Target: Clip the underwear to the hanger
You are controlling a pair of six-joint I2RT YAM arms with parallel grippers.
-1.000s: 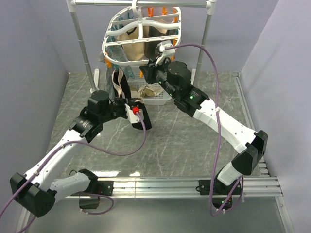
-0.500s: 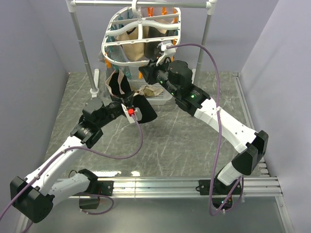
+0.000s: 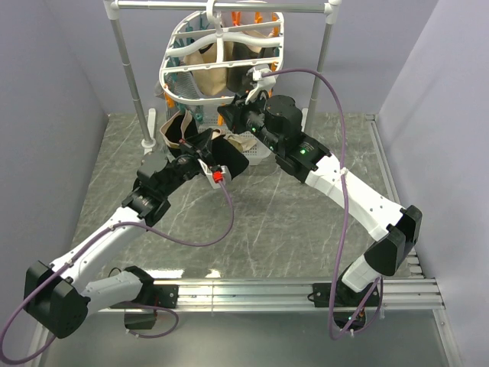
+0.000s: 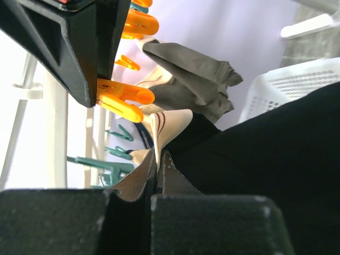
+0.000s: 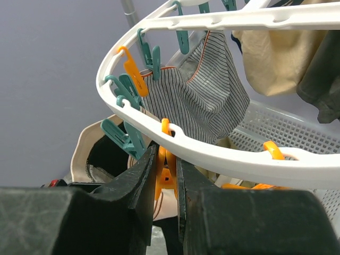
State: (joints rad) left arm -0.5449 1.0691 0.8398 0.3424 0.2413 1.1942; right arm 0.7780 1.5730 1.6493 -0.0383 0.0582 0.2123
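The underwear (image 3: pixel 233 162), black with a beige waistband (image 4: pixel 171 121), hangs lifted off the table from my left gripper (image 3: pixel 201 144). That gripper (image 4: pixel 158 166) is shut on a fold of the waistband, just under the hanger's front rim. The white oval hanger (image 3: pixel 221 60) hangs from the rail with orange and teal clothespins along it. My right gripper (image 5: pixel 167 178) is shut on an orange clothespin (image 5: pixel 166 156) hanging from the hanger rim (image 5: pixel 223 156). The underwear (image 5: pixel 106 154) shows just below and left of this pin. One right fingertip (image 4: pixel 69 48) sits close above the waistband fold.
Beige garments and a striped cloth (image 5: pixel 204 90) are pinned to the hanger. A grey garment (image 4: pixel 196 79) hangs behind. The white perforated basket (image 3: pixel 256 151) stands under the hanger. Grey rail posts (image 3: pixel 128 76) flank it. Teal clothespins (image 5: pixel 125 139) hang beside the held pin.
My left arm has raised the underwear up toward the hanger rim and my right gripper. The right arm has barely moved.
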